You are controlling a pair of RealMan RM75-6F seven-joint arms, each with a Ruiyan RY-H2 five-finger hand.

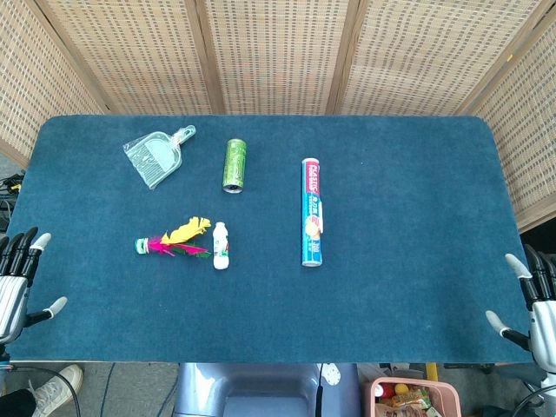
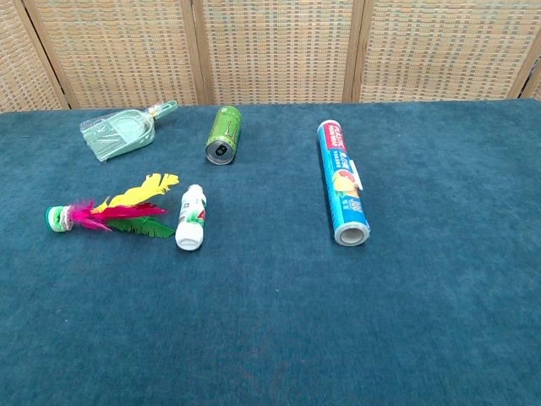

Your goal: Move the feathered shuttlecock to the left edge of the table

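The feathered shuttlecock [image 1: 172, 240] [image 2: 110, 212] lies on the blue table [image 1: 400, 295], left of centre, with a green base at its left end and pink, yellow and green feathers fanning right. My left hand [image 1: 17, 282] hovers at the table's front left corner, fingers spread, holding nothing, well left of the shuttlecock. At the front right corner my right hand [image 1: 532, 308] is likewise spread and empty. Neither hand shows in the chest view.
A small white bottle [image 1: 221, 246] [image 2: 190, 218] lies just right of the feathers. Behind are a clear green dustpan [image 1: 157, 155] [image 2: 121, 131] and a green can [image 1: 235, 164] [image 2: 223, 134]. A blue wrap roll [image 1: 312, 211] [image 2: 342, 181] lies at centre right. Wicker screens stand behind.
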